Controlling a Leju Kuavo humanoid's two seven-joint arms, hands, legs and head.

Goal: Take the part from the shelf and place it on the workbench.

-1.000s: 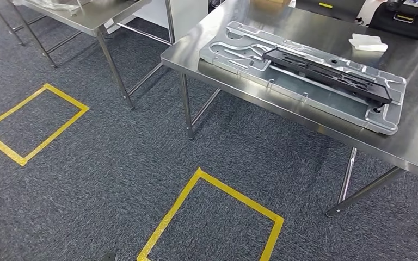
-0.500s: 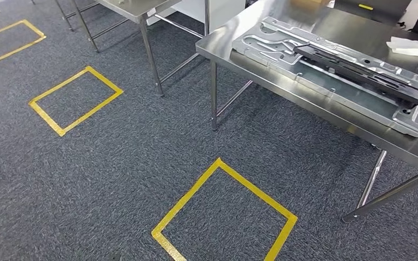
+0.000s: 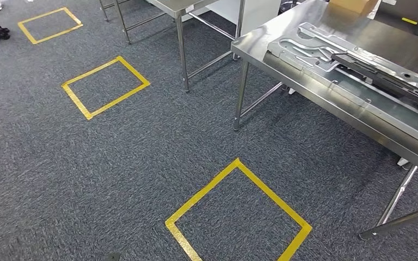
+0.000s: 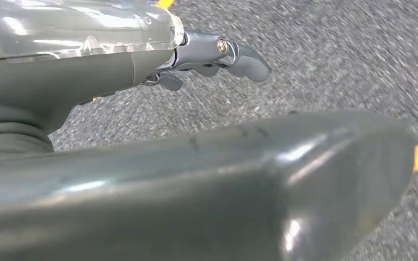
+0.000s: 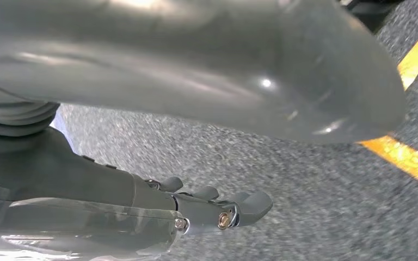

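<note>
Left hand: the left hand (image 4: pixel 217 54) is hanging over the grey carpet (image 3: pixel 141 163), fingers loosely curled, holding nothing.
Right hand: the right hand (image 5: pixel 217 209) is likewise hanging above the carpet near a strip of yellow tape, fingers lightly bent, gripping nothing.
Floor: 1 yellow tape square (image 3: pixel 238 212) is lying at the lower centre of the head view, a 2nd (image 3: pixel 105 87) at the upper left, and a 3rd (image 3: pixel 49 24) at the top left corner.
Counter: a steel counter (image 3: pixel 326 103) is filling the upper right of the head view, carrying a large silver machined plate (image 3: pixel 315 46) with a long black bar (image 3: pixel 392 76) lying on it.
Second counter: the legs and edge of another steel counter (image 3: pixel 179 11) are showing at the top centre.
Task's part: I cannot tell which part is meant; no shelf is appearing in these views, so the part to fetch is presumably somewhere outside them.
Step in hand: judging by the empty hands and the blurred carpet in both wrist views, the robot seems to be walking or turning towards the shelf, with the pick not yet begun.
Next move: it calls for bringing the shelf into the head view, stopping square to it, then raising 1 hand with fingers spread towards the part.
</note>
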